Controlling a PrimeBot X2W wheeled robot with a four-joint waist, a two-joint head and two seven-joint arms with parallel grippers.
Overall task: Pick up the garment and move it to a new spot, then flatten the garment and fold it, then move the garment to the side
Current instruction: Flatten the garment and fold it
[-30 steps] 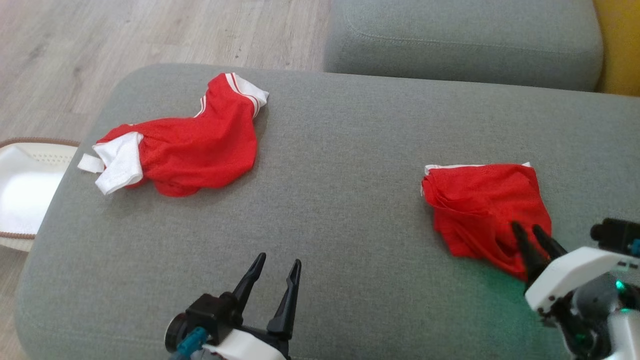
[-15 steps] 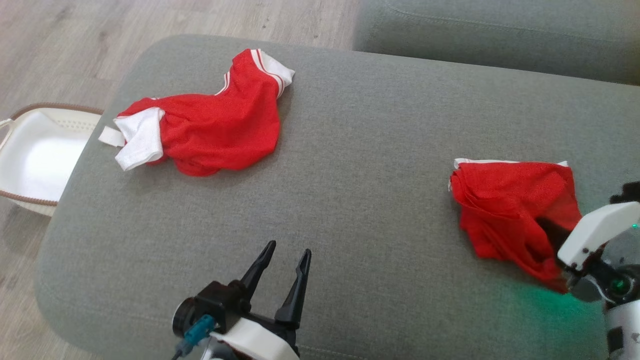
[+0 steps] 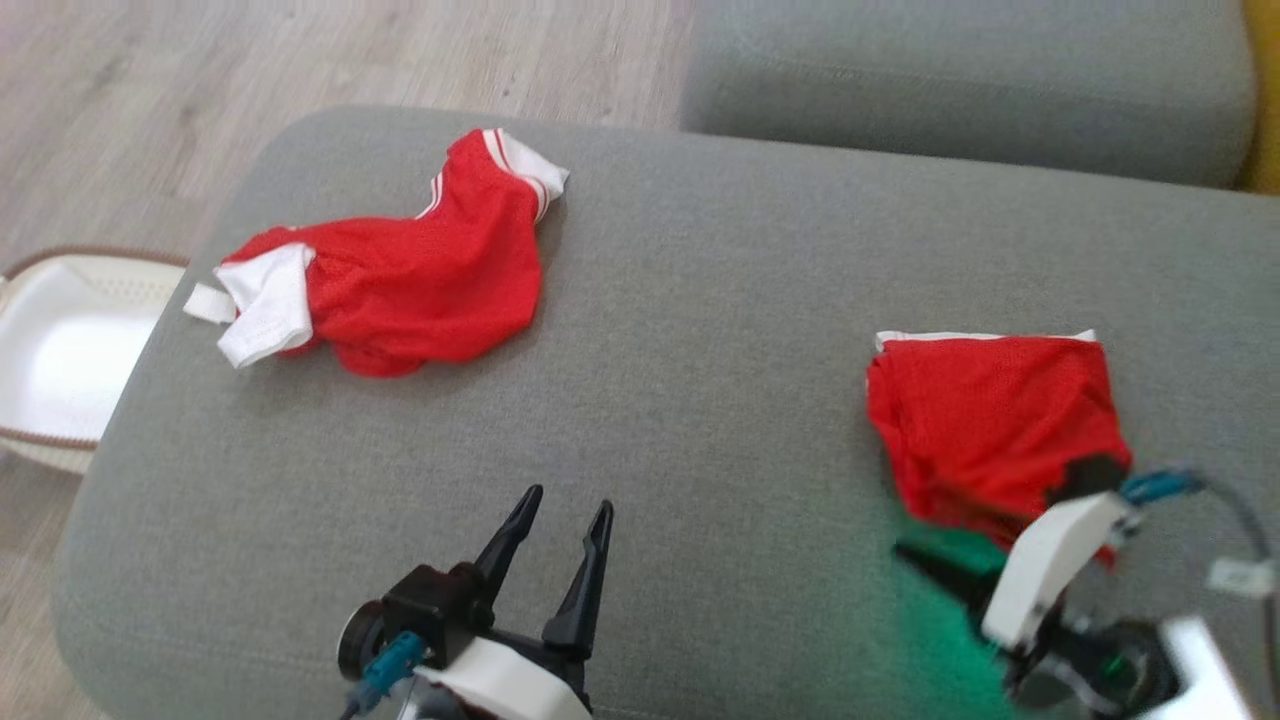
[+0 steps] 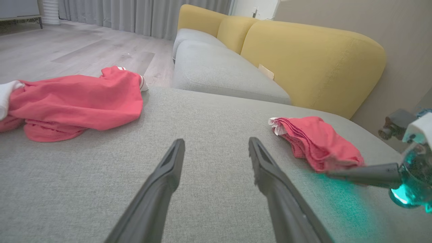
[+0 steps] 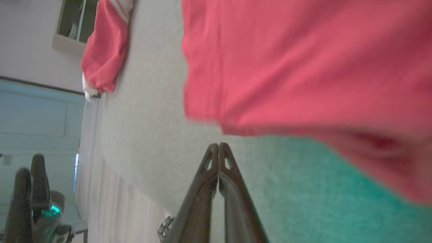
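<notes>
Two red garments on one grey fabric cushion (image 3: 700,400); two grippers.
The folded red mesh garment (image 3: 990,420) lies at the cushion's right, just beyond the right gripper (image 5: 218,145), whose fingers are pressed together, holding nothing. The crumpled red-and-white garment (image 3: 420,290) lies well apart, far left. The left gripper (image 3: 568,500) stands spread and empty at the near edge.

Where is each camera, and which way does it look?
Head view: up top, looking down on the cushion; left gripper and right gripper at the bottom.
Left wrist view: low over the cushion, looking across it past the open left gripper.
Right wrist view: close by the folded garment, right gripper shut.
All share that garment.
</notes>
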